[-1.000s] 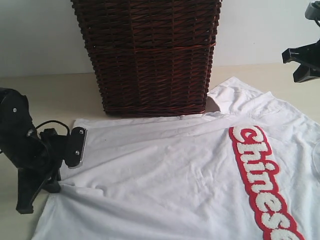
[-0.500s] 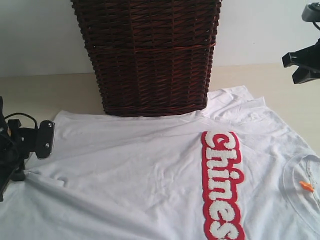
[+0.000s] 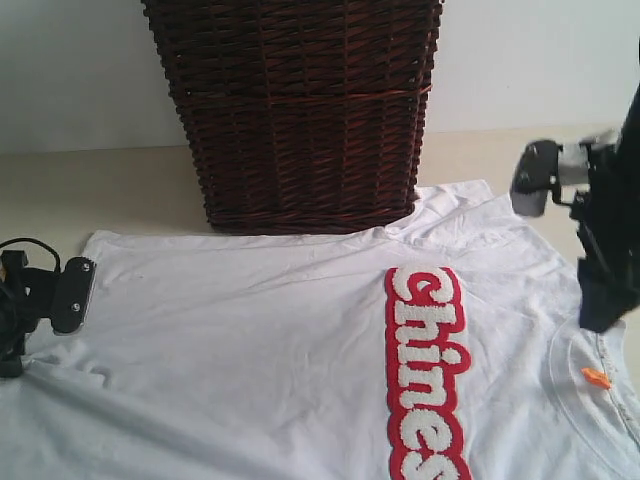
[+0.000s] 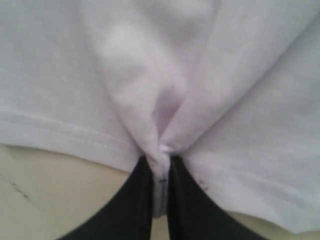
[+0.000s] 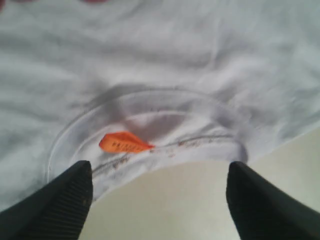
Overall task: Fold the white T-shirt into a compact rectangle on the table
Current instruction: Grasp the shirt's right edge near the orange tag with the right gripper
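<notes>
Across the pale desk [image 3: 110, 185], the white T-shirt [image 3: 240, 340] is spread flat, soft and limp. Its hem [image 4: 60, 132] is pinched in the closed left end effector [image 4: 161, 167]. The right end effector [image 5: 157, 175] is held wide above the collar [image 5: 150, 102], judged a sensible place to grip.

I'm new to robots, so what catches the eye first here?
The white T-shirt spread over the table, with bold red-outlined lettering across its chest, and the dark wicker basket standing behind it. The left gripper pinches a fold of the hem, while the right gripper hangs open over the orange neck tag.
</notes>
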Robot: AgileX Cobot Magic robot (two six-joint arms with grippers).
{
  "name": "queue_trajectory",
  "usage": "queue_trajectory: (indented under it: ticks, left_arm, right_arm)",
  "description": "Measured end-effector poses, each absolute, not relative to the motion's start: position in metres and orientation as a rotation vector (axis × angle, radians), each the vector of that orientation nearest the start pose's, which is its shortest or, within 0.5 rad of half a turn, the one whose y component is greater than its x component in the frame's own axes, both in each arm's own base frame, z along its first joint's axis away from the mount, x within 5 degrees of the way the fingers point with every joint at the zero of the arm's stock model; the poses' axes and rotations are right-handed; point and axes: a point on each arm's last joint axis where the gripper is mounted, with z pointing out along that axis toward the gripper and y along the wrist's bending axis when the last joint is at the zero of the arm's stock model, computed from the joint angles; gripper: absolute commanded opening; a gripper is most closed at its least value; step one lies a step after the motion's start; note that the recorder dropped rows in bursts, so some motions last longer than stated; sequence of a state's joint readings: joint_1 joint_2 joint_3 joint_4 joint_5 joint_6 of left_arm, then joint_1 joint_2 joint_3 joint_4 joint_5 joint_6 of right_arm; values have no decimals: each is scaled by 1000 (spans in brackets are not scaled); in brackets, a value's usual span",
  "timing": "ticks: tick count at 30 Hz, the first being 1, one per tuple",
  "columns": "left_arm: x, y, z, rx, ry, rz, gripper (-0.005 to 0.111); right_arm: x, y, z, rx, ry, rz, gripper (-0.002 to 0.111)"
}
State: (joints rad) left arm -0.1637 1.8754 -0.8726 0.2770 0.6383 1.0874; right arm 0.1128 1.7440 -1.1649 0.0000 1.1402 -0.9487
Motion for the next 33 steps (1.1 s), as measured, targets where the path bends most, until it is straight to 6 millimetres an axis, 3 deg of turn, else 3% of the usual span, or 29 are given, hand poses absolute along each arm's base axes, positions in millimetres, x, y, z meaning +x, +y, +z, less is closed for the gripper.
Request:
queue_trajectory:
  ticks: [3, 7, 13, 19, 24, 26, 28, 31, 32, 33]
  left_arm:
    - [294, -34, 106, 2112, 2376, 237, 0]
    - [294, -33, 106, 2099, 2380, 231, 0]
    - [294, -34, 106, 2087, 2386, 223, 0]
    - [294, -33, 106, 2081, 2388, 222, 0]
    - [294, -34, 106, 2078, 2390, 220, 0]
    - [294, -34, 105, 2078, 2388, 221, 0]
    - [294, -34, 105, 2077, 2388, 220, 0]
    - [294, -34, 105, 2074, 2388, 220, 0]
    - [294, -34, 105, 2064, 2389, 216, 0]
    - [294, -34, 105, 2061, 2389, 215, 0]
  right_arm:
    - [293, 27, 178, -1729, 2799, -19, 76]
    - [282, 24, 155, -1850, 2707, -40, 76]
    - [284, 25, 144, -1886, 2562, -118, 76]
    - [282, 18, 118, -2067, 2453, -226, 76]
    - [281, 14, 114, -2120, 2427, -305, 75]
    - [280, 14, 110, -2125, 2429, -298, 67]
    - [279, 14, 108, -2137, 2447, -289, 48]
    - [277, 13, 104, -2172, 2465, -279, 9]
    - [278, 13, 104, -2185, 2447, -295, 1]
    - [280, 13, 104, -2188, 2427, -311, 0]
